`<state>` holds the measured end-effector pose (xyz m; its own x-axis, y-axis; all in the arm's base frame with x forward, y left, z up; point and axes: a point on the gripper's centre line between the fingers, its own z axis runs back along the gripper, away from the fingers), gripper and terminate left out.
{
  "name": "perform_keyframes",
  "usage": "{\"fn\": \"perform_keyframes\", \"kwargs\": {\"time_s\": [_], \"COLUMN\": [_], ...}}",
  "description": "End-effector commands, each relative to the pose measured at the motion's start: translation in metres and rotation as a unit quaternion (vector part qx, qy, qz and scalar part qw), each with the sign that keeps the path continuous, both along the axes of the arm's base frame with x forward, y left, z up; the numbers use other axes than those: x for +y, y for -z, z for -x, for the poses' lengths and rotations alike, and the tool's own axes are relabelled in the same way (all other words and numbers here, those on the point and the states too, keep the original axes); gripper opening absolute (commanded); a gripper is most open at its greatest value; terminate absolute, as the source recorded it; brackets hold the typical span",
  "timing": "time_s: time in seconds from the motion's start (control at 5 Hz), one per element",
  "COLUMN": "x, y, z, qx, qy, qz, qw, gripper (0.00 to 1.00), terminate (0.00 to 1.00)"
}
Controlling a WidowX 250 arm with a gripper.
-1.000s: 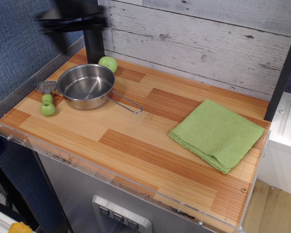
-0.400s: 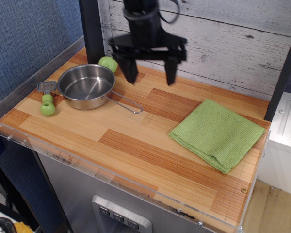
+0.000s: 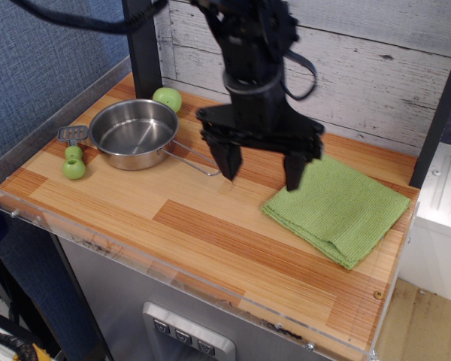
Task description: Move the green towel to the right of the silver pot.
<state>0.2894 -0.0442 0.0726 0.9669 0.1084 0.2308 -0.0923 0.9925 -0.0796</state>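
Observation:
The green towel [image 3: 342,210] lies folded flat on the right part of the wooden table. The silver pot [image 3: 134,133] stands at the back left, its wire handle [image 3: 198,157] pointing right. My gripper [image 3: 261,170] is open and empty, hanging over the table's middle between the pot and the towel. Its right finger [image 3: 294,171] is over the towel's left edge; its left finger [image 3: 231,162] is over bare wood near the handle's tip.
A small green ball [image 3: 167,98] sits behind the pot. A grey-headed tool with a green handle [image 3: 73,153] lies left of the pot. A black post [image 3: 141,45] stands at the back left. A clear rim [image 3: 165,280] edges the table front.
My gripper has come from the back left, across the back of the table, forward and right and lower, to the towel's left edge. The towel and pot have not moved.

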Motion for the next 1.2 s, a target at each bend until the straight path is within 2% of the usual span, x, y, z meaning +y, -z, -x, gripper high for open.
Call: {"fn": "perform_keyframes", "kwargs": {"time_s": [0.0, 0.4, 1.0], "x": [-0.038, -0.058, -0.059], "y": [-0.005, 0.012, 0.039], "z": [0.003, -0.018, -0.054], "qx": [-0.035, -0.023, -0.014], "qy": [0.046, 0.039, 0.017], "qz": [-0.005, -0.013, -0.027], "qw": [0.9983, 0.9989, 0.9994], "gripper": [1.00, 1.00, 1.00], "terminate": [0.00, 0.00, 0.00]}}
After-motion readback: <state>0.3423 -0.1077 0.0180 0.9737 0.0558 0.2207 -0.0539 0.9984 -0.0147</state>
